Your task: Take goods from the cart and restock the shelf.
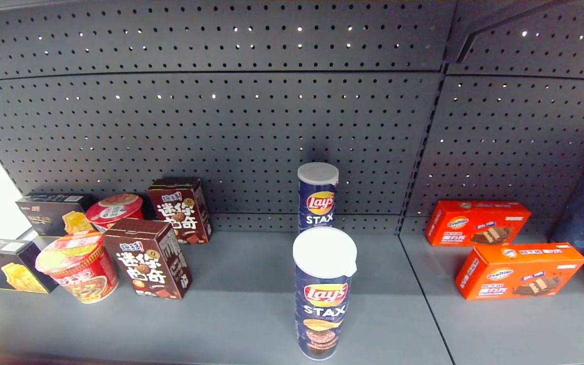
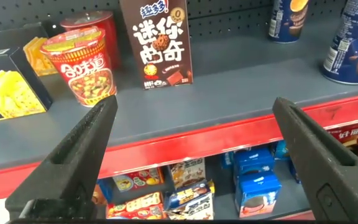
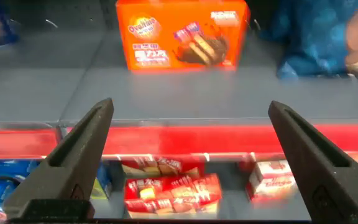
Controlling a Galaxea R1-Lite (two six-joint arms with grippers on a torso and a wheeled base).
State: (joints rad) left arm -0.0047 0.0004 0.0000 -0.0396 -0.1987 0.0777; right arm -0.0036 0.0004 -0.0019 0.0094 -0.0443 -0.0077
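Head view: the shelf (image 1: 241,304) carries two chip cans (image 1: 324,299), two orange boxes (image 1: 520,271), two brown boxes (image 1: 149,258), two noodle cups (image 1: 79,266) and two black boxes (image 1: 5,263), each pair set one behind the other.

Left wrist view: the left fingers (image 2: 73,162) stand wide apart, holding and touching nothing. A brown box stands beyond the gap, a noodle cup beyond one finger, and the chip cans beyond the other.

Right wrist view: the right fingers (image 3: 67,162) are spread wide and empty. One orange box lies on the shelf beyond, between them.
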